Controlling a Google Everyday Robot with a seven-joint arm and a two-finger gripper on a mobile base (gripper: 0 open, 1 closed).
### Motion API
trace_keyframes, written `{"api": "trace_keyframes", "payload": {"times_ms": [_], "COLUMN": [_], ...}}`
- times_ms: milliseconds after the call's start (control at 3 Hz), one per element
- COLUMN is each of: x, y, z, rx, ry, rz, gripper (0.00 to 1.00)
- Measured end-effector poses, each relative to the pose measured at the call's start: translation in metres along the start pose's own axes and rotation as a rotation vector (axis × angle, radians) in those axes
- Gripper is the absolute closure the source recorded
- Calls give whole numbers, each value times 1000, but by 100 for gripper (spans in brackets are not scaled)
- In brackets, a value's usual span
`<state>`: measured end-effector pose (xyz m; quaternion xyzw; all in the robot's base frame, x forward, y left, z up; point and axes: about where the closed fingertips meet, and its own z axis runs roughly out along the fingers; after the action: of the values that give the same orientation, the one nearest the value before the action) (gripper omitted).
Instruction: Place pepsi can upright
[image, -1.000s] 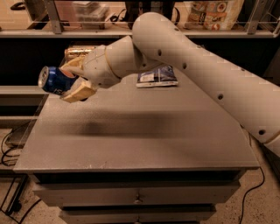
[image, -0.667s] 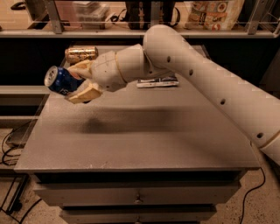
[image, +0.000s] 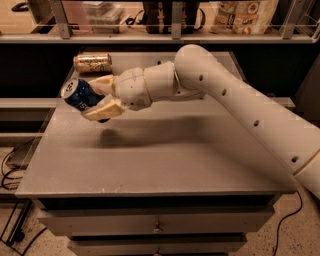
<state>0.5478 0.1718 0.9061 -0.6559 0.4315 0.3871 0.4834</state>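
Observation:
The pepsi can (image: 80, 94) is blue with a silver end. It is held in the air above the left part of the grey table (image: 165, 165), tilted with its silver top pointing up and to the left. My gripper (image: 98, 98) is shut on the can, with one cream finger above it and one below. The white arm reaches in from the right. The can's shadow falls on the table just below and to the right of it.
A gold can (image: 92, 63) lies on its side at the table's back left, just behind the gripper. A shelf rail with bags and boxes runs along the back. Drawers sit under the table's front edge. Cables lie on the floor at left.
The gripper with the pepsi can has moved to the right and slightly lower over the table. The arm now hides the flat packet that showed at the back.

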Motion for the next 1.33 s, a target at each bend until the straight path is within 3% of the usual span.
{"api": "trace_keyframes", "payload": {"times_ms": [667, 1333], "x": [0, 8], "y": [2, 5], "z": [-3, -10], "rx": [15, 77], "ry": [3, -37], "rz": [17, 79], "gripper": [100, 100]}}
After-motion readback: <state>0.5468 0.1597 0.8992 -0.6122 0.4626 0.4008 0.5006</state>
